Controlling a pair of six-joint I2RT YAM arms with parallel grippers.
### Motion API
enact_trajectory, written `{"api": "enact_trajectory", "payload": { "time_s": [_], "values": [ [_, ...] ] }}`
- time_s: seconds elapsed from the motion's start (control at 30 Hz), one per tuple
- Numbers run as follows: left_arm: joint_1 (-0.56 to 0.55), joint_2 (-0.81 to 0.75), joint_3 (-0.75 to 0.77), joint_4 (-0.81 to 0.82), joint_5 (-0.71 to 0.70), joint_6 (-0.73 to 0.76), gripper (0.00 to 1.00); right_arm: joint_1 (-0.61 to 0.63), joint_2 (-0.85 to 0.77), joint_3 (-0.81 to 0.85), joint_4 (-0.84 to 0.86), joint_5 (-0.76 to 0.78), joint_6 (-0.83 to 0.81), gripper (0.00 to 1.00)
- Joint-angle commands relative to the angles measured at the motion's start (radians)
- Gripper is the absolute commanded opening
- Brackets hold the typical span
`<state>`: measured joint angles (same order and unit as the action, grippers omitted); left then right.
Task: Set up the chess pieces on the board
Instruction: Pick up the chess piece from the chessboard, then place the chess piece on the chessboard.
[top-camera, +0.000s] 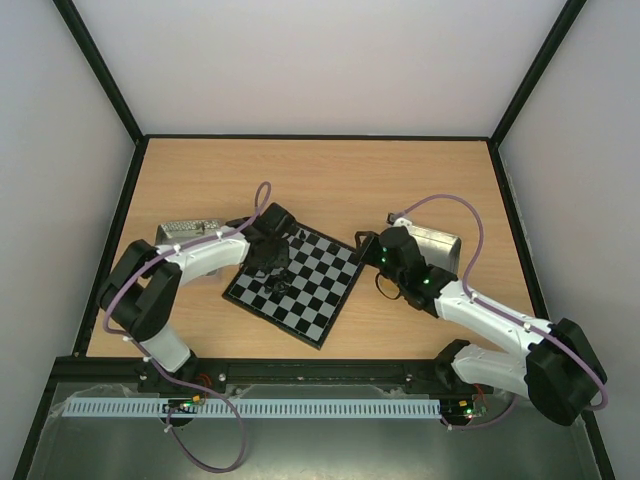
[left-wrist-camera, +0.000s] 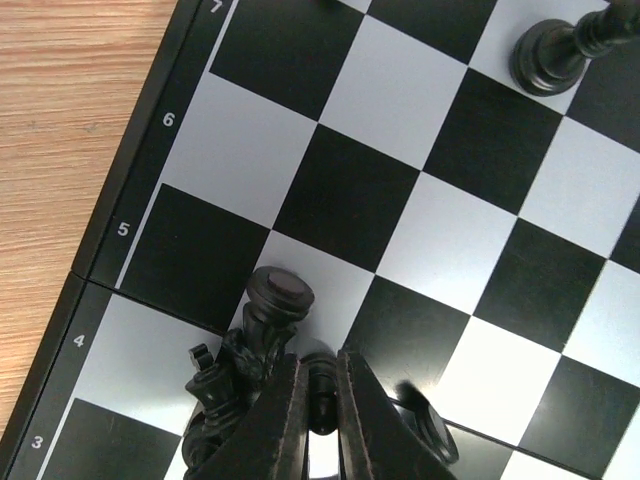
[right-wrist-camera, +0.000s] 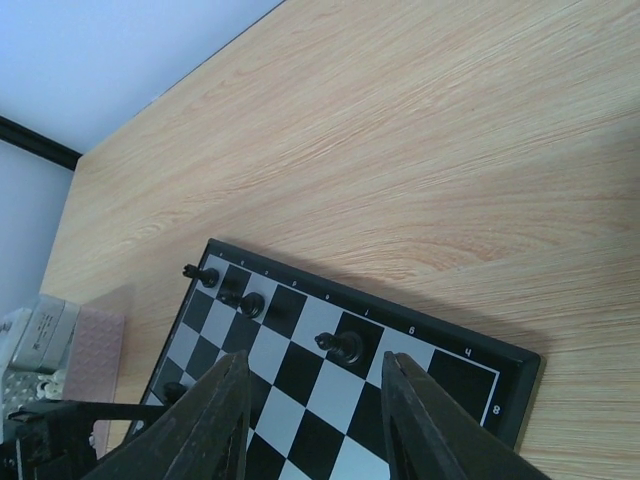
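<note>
The board (top-camera: 318, 290) lies tilted in the middle of the table. My left gripper (top-camera: 270, 262) hangs over its left part. In the left wrist view the gripper (left-wrist-camera: 320, 360) is shut on a small black chess piece (left-wrist-camera: 322, 398), low over the board (left-wrist-camera: 345, 190). Toppled black pieces (left-wrist-camera: 270, 305) lie in a cluster against its left finger, and one piece (left-wrist-camera: 553, 50) stands further off. My right gripper (top-camera: 376, 256) is open and empty above the board's right corner. In the right wrist view (right-wrist-camera: 315, 358) a few black pieces (right-wrist-camera: 346, 347) stand on the board (right-wrist-camera: 300, 370).
A metal tray (top-camera: 185, 232) sits left of the board under my left arm, and shows in the right wrist view (right-wrist-camera: 40, 335). A second metal tray (top-camera: 438, 246) sits behind my right arm. Black frame walls border the wooden table (top-camera: 320, 180).
</note>
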<state>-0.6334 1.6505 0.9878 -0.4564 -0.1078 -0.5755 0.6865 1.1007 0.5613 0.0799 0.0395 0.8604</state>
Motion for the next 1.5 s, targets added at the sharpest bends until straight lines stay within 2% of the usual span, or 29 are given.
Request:
{"api": "enact_trajectory", "payload": {
  "time_s": [0.0, 0.23, 0.37, 0.77, 1.07, 1.27, 1.47],
  "values": [
    [0.005, -0.068, 0.042, -0.04, 0.022, 0.026, 0.04, -0.004, -0.03, -0.001, 0.024, 0.057, 0.004, 0.36],
    [0.017, -0.103, 0.12, -0.055, 0.005, 0.056, 0.05, -0.004, -0.054, 0.0, 0.023, 0.088, 0.006, 0.36],
    [0.041, -0.043, 0.167, -0.055, -0.052, 0.058, 0.06, -0.005, -0.058, -0.006, 0.022, 0.101, 0.009, 0.36],
    [0.114, 0.151, 0.259, -0.004, -0.014, 0.065, 0.06, -0.004, -0.088, -0.022, 0.019, 0.07, 0.019, 0.37],
    [0.129, 0.224, 0.268, 0.017, 0.04, 0.085, 0.07, -0.004, -0.099, -0.041, 0.032, 0.035, 0.034, 0.37],
    [0.131, 0.241, 0.267, 0.017, 0.015, 0.086, 0.1, -0.004, -0.105, -0.046, 0.031, 0.039, 0.034, 0.38],
    [0.13, 0.262, 0.269, 0.025, -0.003, 0.088, 0.1, -0.004, -0.11, -0.053, 0.031, 0.04, 0.036, 0.38]
  ]
}}
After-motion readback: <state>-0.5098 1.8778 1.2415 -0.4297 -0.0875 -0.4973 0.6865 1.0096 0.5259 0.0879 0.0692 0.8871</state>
